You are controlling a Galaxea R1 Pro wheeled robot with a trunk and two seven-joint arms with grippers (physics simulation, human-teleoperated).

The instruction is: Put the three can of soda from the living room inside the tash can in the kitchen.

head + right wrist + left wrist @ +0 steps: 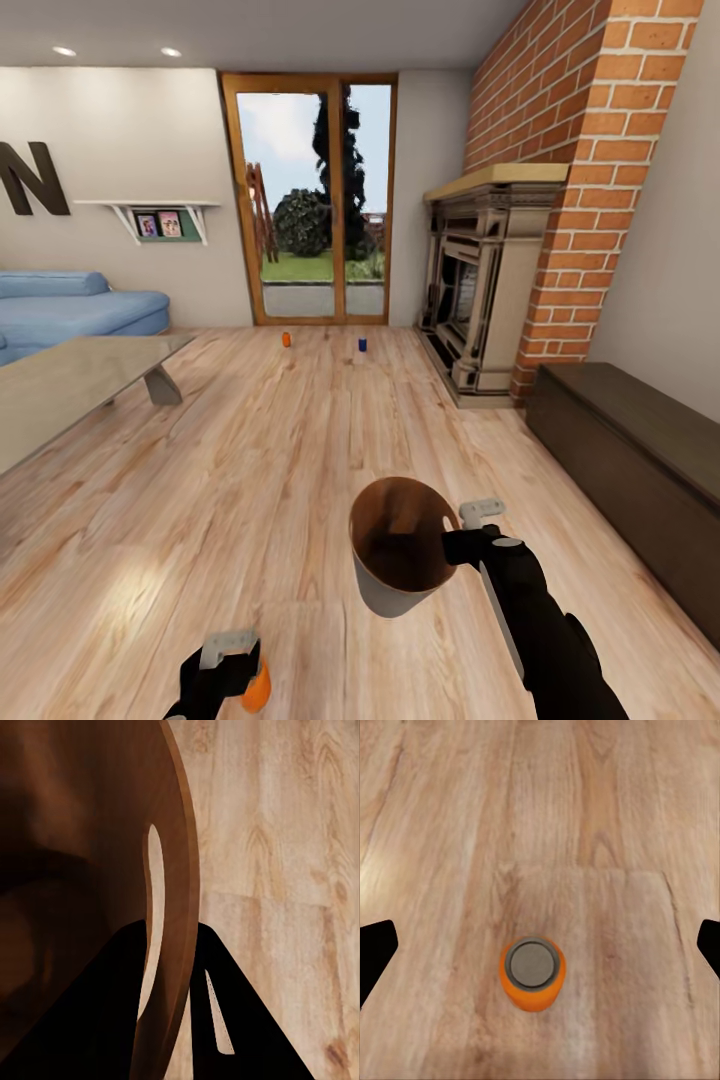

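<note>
The tash can (400, 560), white-grey outside and brown inside, hangs tilted above the wood floor. My right gripper (455, 545) is shut on its rim, and the right wrist view shows the dark fingers (240, 1020) pinching the brown wall (75, 870). An orange can of soda (257, 690) stands upright on the floor under my left gripper (228, 655). In the left wrist view this can (532, 973) sits between the wide-open fingertips (375, 952) without touching them. Far off near the glass doors stand another orange can (286, 340) and a dark blue can (362, 344).
A glass-topped coffee table (70, 385) and a blue sofa (70, 310) lie at the left. The brick fireplace (490, 290) and a dark low cabinet (640, 470) line the right wall. Open plank floor (300, 430) runs to the far cans.
</note>
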